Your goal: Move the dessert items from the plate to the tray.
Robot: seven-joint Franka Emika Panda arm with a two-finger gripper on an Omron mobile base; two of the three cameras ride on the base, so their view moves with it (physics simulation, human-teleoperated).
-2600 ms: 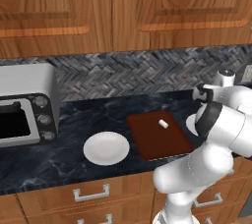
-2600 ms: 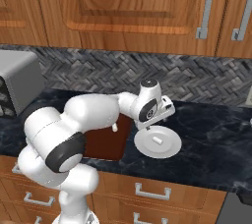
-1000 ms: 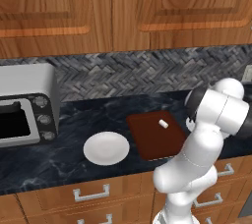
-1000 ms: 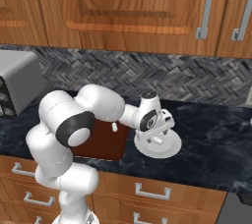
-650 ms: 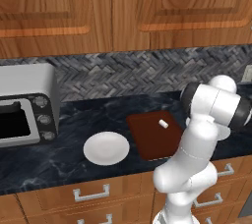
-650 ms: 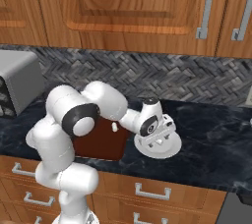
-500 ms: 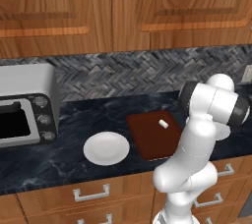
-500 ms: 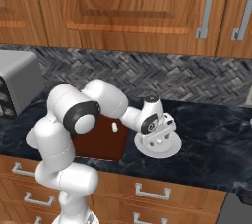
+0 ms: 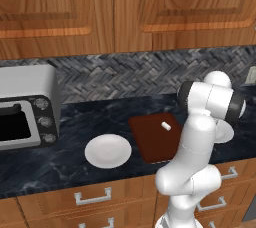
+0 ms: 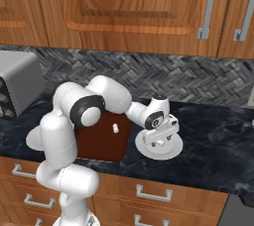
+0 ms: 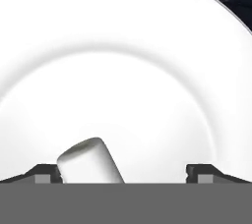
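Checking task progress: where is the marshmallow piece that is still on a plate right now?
In the hand view the marshmallow piece lies on the white plate, close to one of the open fingers. That plate sits right of the tray.

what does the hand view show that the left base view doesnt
Hand view alone: a small white marshmallow-like piece lying on the plate under the gripper, near one of the two spread finger tips, not gripped.

Left base view alone: the dark reddish-brown tray with another white piece on it, a second white plate to its left, the toaster oven, the wooden cabinets and the arm.

Both: the white plate the gripper works over, whose edge peeks out behind the arm, and the dark counter.
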